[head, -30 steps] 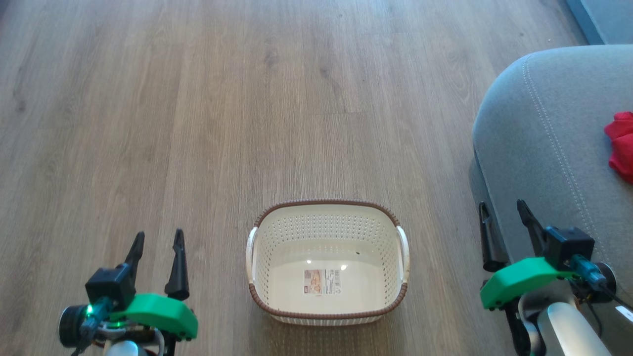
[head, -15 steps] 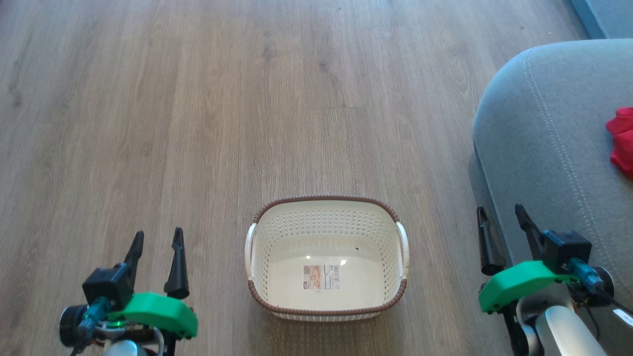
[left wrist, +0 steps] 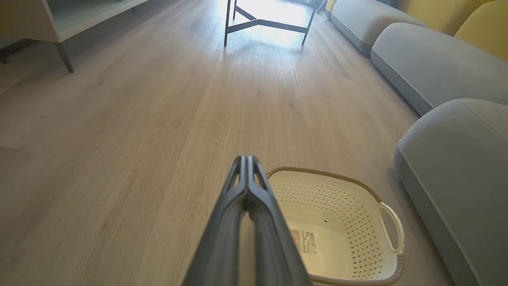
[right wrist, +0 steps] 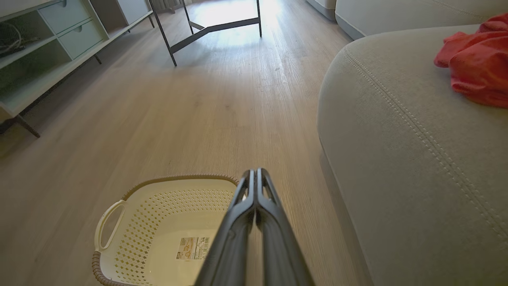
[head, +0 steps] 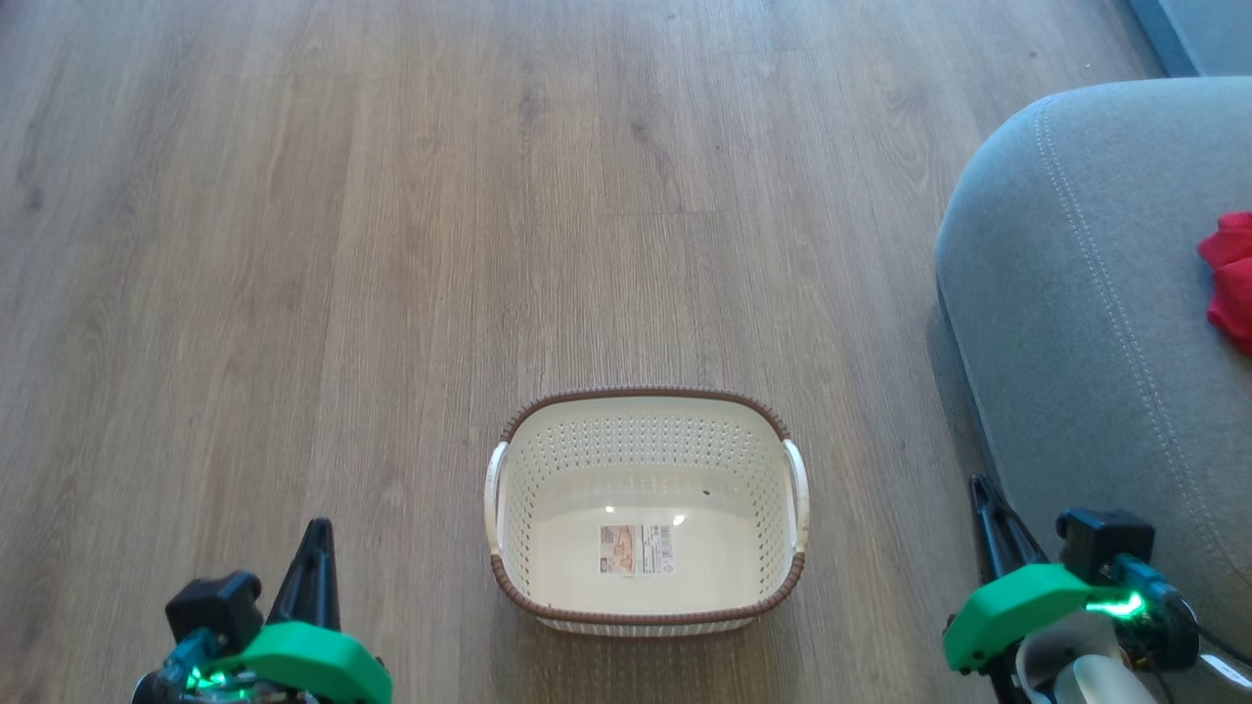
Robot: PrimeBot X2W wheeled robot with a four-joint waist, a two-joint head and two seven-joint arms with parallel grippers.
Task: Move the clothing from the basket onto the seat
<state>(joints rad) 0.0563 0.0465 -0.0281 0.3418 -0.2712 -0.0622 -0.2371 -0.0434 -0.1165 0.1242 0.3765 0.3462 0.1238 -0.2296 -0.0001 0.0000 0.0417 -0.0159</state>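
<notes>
Item: clothing [head: 1230,274], bright red, lying in a crumpled heap on the grey upholstered seat [head: 1076,293], well to the right of the basket [head: 646,394] and farther off. Whether the heap is one garment or two cannot be told, as it runs off the edge of the head view. Basket: cream perforated plastic with a brown woven-look rim, standing on the wooden floor [head: 391,244] and holding nothing but a printed label [head: 636,550] on its bottom. Left pincer [head: 316,536]: low to the basket's left, fingers pressed together, gripping nothing. Right pincer [head: 981,489]: low to the basket's right, beside the seat's edge, fingers likewise together and empty. Handling, by judgement: soft, light, limp fabric that will sag and drape when lifted; not fragile; best taken by pinching a raised fold near the heap's middle. Task state, by judgement: appears not yet done.
</notes>
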